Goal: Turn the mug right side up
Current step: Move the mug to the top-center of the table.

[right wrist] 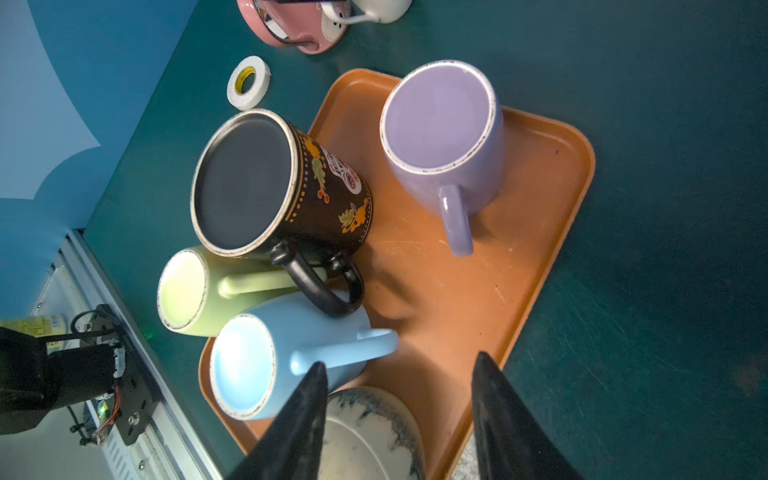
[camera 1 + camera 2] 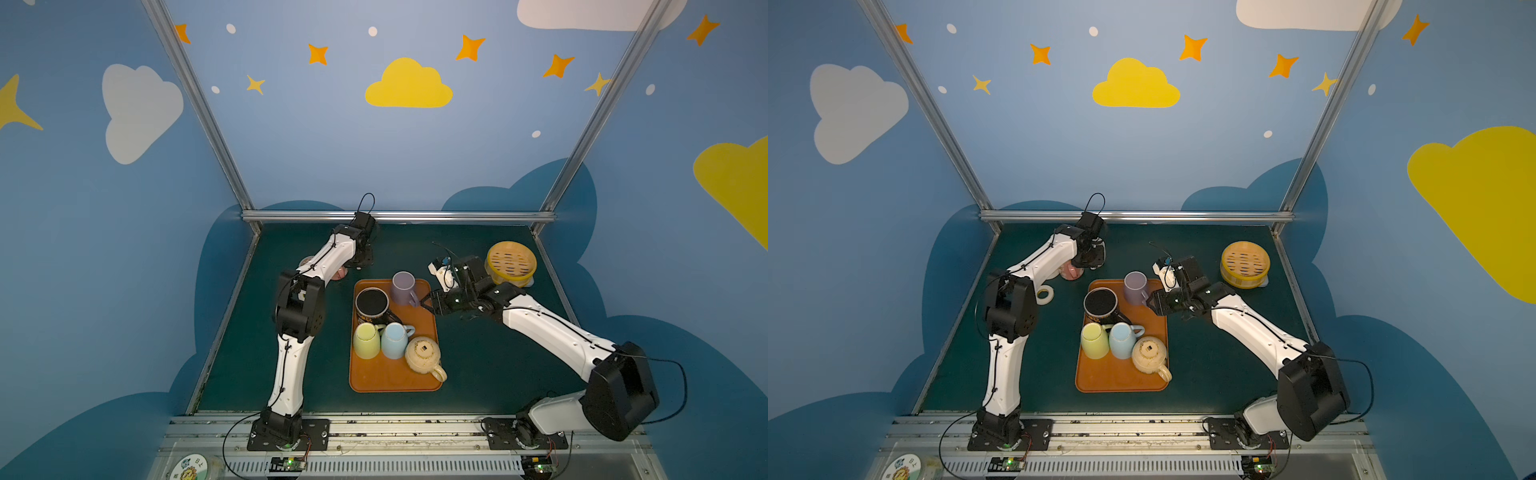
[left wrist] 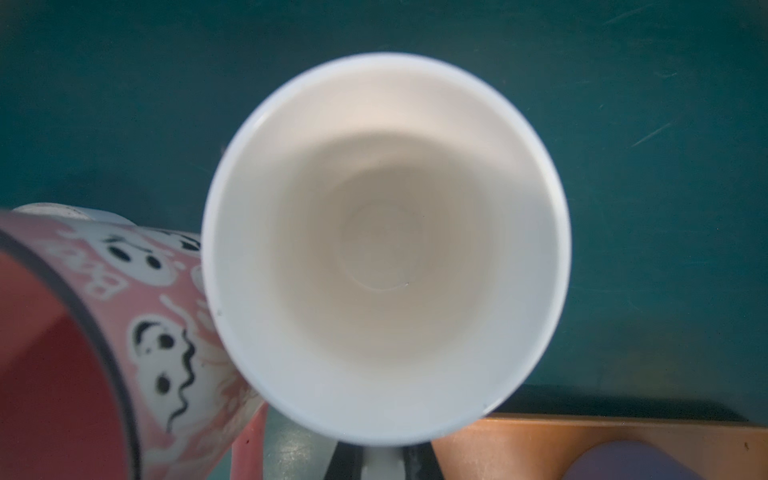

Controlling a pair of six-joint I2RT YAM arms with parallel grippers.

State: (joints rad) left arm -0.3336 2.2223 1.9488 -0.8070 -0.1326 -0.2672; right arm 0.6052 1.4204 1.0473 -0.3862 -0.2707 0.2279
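White mug (image 3: 386,249) shows its mouth only in the left wrist view — left hand (image 3: 380,459) clamps its handle.

Seven mugs (image 2: 402,286), one tray (image 2: 386,376), one tape roll (image 2: 1044,294), one steamer (image 2: 510,261).

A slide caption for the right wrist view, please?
Open right gripper faces orange tray; purple mug, black mug, green mug, blue mug inverted.
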